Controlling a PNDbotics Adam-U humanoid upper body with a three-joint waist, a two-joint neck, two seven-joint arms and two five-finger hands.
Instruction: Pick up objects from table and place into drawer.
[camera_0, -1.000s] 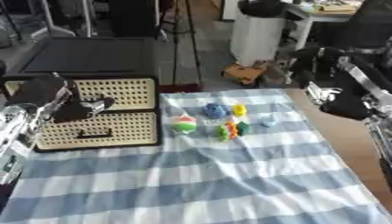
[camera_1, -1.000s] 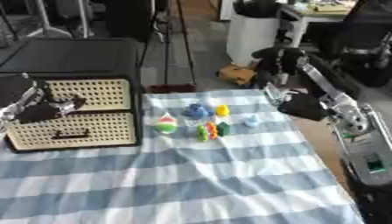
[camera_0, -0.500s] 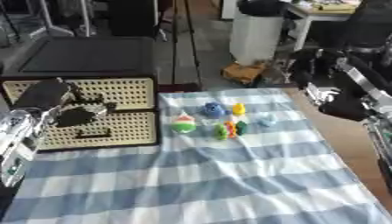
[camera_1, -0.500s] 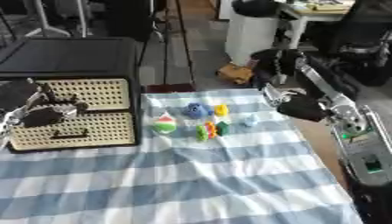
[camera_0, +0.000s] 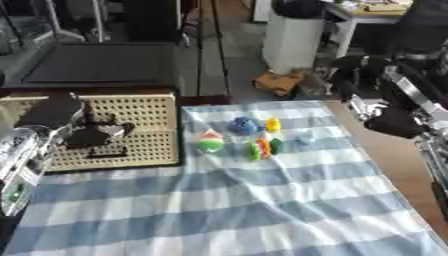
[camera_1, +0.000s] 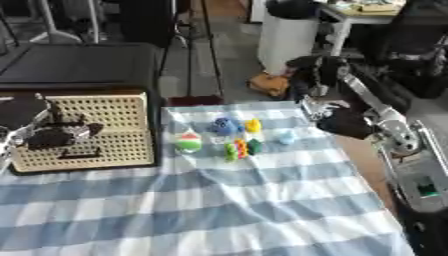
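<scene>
While curled at the drawer (camera_0: 114, 131) front, left hand (camera_0: 87, 134) seems set on its handle, likely to pull. Toys (camera_0: 249, 137) lie well off beside, untouched. Right hand (camera_1: 343, 122): hangs beyond them; fingers unclear.

The left hand (camera_0: 87, 131) now sits lower against the wicker drawer front (camera_0: 131, 130) than a second ago, its curled fingers down near the dark handle (camera_0: 109, 154) of the drawer. The right hand (camera_1: 343, 121) still hangs far from the drawer, beside the table's right edge.
</scene>
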